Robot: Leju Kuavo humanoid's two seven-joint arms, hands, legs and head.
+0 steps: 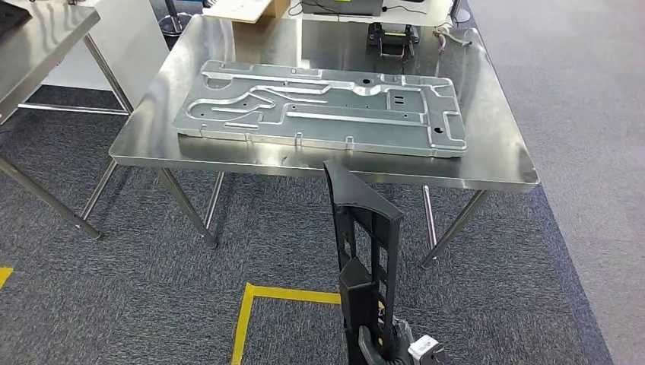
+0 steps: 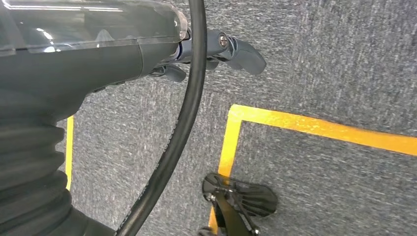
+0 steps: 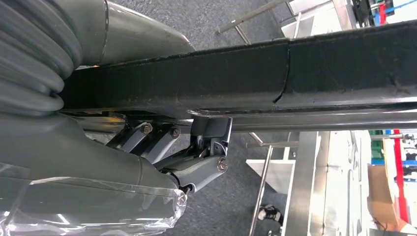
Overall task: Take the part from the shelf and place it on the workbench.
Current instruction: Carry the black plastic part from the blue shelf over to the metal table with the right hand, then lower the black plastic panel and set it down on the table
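A long black plastic part (image 1: pixel 361 228) stands upright in front of me, its top end level with the near edge of the steel workbench (image 1: pixel 487 129). My right hand (image 1: pixel 380 346) grips its lower end; in the right wrist view the fingers (image 3: pixel 196 152) wrap under the black part (image 3: pixel 295 69). A large stamped grey metal plate (image 1: pixel 319 106) lies flat across the middle of the workbench. My left hand (image 2: pixel 211 54) hangs over the carpet and holds nothing, its fingers apart.
A second steel table (image 1: pixel 38 38) stands at the left. Yellow tape (image 1: pixel 251 304) marks a corner on the grey carpet before the bench. A black device (image 1: pixel 392 38) and a cardboard box (image 1: pixel 243 9) sit at the far side.
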